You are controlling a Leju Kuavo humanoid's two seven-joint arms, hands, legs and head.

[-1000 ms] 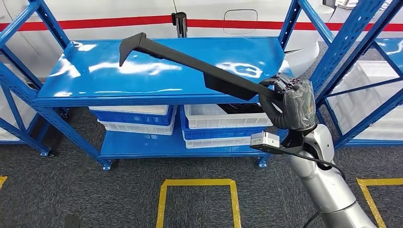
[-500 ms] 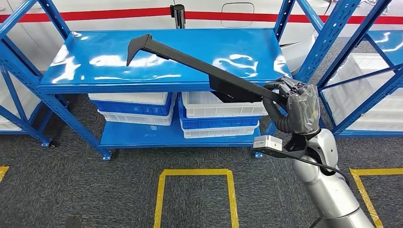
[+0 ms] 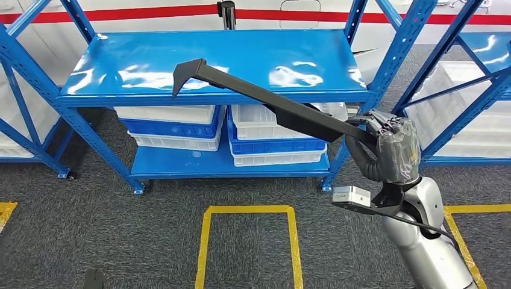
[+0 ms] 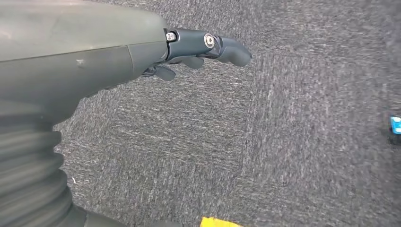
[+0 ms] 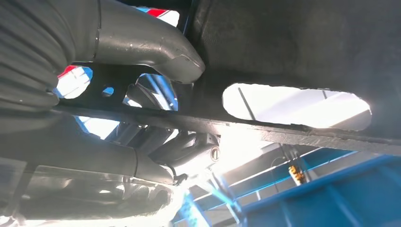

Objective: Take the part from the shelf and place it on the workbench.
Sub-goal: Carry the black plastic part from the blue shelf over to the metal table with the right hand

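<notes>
Head view shows my right hand (image 3: 390, 143) wrapped around one end of the long black part (image 3: 274, 103), which I hold by that end because it is the end nearest me. It slants up and away from my hand, its hooked far tip hanging just over the front edge of the blue shelf (image 3: 150, 57), touching nothing there as far as I can tell. So the part is off the shelf and in the air, carried by me alone. I judge the pick done and the carry to the workbench still ahead; no workbench is visible from here. With so much length beyond my grip, I expect the far tip to swing wide on any turn, and the shelf posts stand close on both sides. Left wrist view shows my left hand (image 4: 189, 47) over grey carpet, fingers loosely extended and holding nothing.
</notes>
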